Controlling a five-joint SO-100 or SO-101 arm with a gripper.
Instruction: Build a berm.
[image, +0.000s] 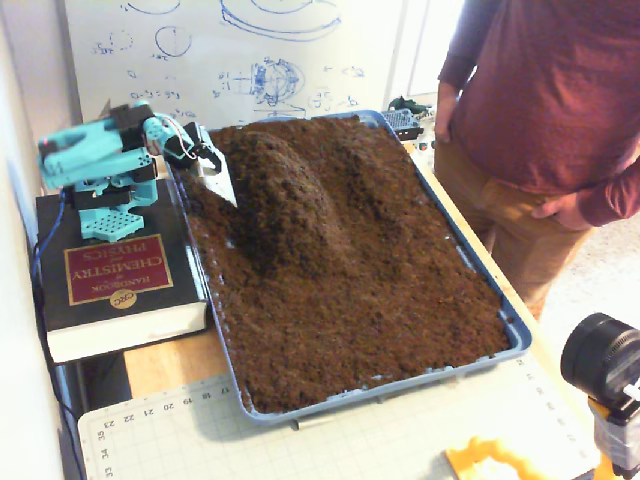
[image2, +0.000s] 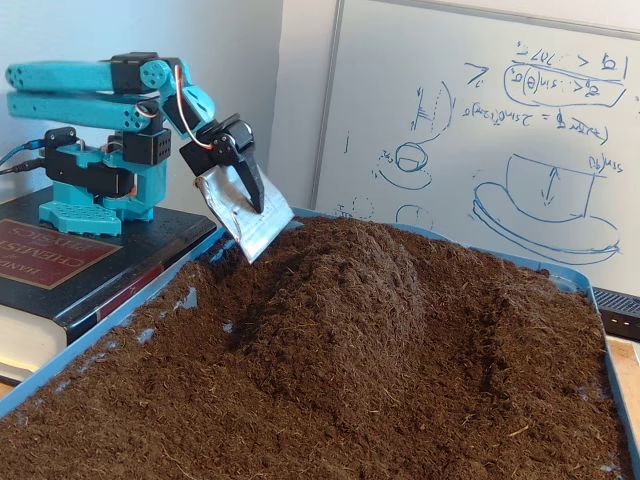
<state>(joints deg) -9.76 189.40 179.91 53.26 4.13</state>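
Observation:
The berm (image: 285, 200) is a steep, rounded hump of dark brown soil in the back-left part of the blue tray (image: 515, 335). It also fills the middle of the other fixed view, where the berm (image2: 350, 300) rises above the tray's rim (image2: 120, 320). My teal arm is folded back over its base. My gripper (image: 222, 185) carries a flat metal blade and hangs in the air just left of the berm's far end, clear of the soil. From the low side, the gripper (image2: 255, 225) has its black finger lying flat on the blade, shut, with nothing held.
A lower soil swell (image: 385, 180) runs right of the berm. The arm's base stands on a thick book (image: 110, 275) left of the tray. A person (image: 540, 120) stands at the tray's right. A camera (image: 605, 365) and a cutting mat (image: 350, 440) lie in front.

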